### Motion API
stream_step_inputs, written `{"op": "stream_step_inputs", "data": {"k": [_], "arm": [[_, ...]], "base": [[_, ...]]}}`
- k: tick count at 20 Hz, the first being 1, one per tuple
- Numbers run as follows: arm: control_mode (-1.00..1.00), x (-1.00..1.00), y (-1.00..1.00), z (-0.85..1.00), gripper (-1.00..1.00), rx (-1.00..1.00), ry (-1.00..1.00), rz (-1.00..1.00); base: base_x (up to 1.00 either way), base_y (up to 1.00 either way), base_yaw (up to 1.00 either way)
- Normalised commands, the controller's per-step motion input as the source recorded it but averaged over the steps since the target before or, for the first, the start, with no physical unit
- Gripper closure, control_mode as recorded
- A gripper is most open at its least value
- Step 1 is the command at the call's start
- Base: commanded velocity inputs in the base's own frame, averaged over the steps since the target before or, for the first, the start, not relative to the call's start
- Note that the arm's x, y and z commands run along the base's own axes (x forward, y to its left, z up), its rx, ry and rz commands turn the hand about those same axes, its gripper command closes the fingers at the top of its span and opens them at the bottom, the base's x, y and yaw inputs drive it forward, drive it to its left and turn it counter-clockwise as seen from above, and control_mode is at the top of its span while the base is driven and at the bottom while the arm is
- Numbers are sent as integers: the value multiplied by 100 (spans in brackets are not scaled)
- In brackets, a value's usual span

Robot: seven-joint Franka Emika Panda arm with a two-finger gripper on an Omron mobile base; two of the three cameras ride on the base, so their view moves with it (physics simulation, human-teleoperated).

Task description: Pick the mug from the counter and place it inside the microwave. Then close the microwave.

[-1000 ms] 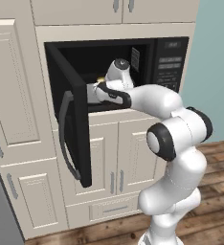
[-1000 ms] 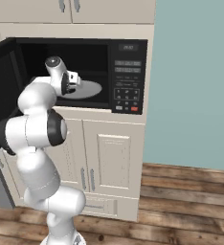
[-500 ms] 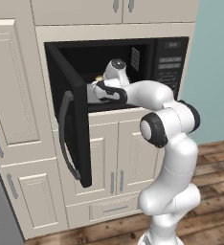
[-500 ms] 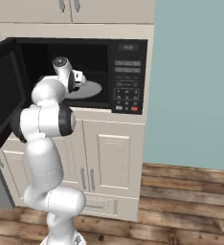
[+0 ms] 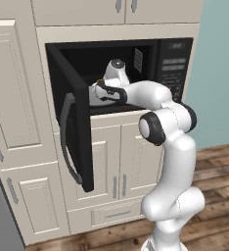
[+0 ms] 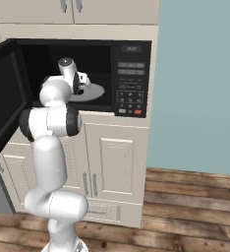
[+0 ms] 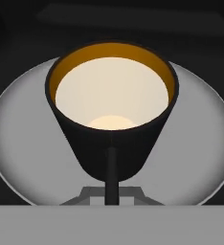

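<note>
Gripper (image 7: 112, 165) clenched on the mug (image 7: 112, 103): the hand view looks straight down into the cup, with the dark handle (image 7: 111, 174) running up the near wall at 6 o'clock; the fingers are low at the bottom, on either side of the handle.

By size: the microwave (image 5: 171, 62) sits in the cream cabinets, its door (image 5: 72, 120) swung wide open toward 9 o'clock in the left base view, grey handle (image 5: 64, 139) on its outer face. The right base view shows that door's broad inner face at the far left, and gives the button panel (image 6: 130, 81) at 3 o'clock of the cavity.

The arm (image 5: 155, 125) reaches into the cavity from the front. The turntable (image 7: 23, 139) spreads pale around the mug on every side in the hand view; in the right base view it shows as a grey disc (image 6: 95, 92) just beyond the wrist.

The mug itself is over the turntable; whether it rests on it or hangs just above is hard to judge. Both base views hide it behind the hand.
</note>
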Motion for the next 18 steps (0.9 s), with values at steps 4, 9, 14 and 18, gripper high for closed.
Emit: {"op": "stream_step_inputs", "data": {"k": [4, 9, 14, 18], "arm": [[-100, 5, 2, -53, 100, 0, 1, 0], [-100, 7, 1, -28, 100, 0, 0, 0], [-100, 0, -9, 0, 100, 3, 0, -1], [-100, 0, -13, 0, -100, 8, 0, -1]], "base": [[0, 0, 0], [0, 0, 0], [0, 0, 0], [0, 0, 0]]}}
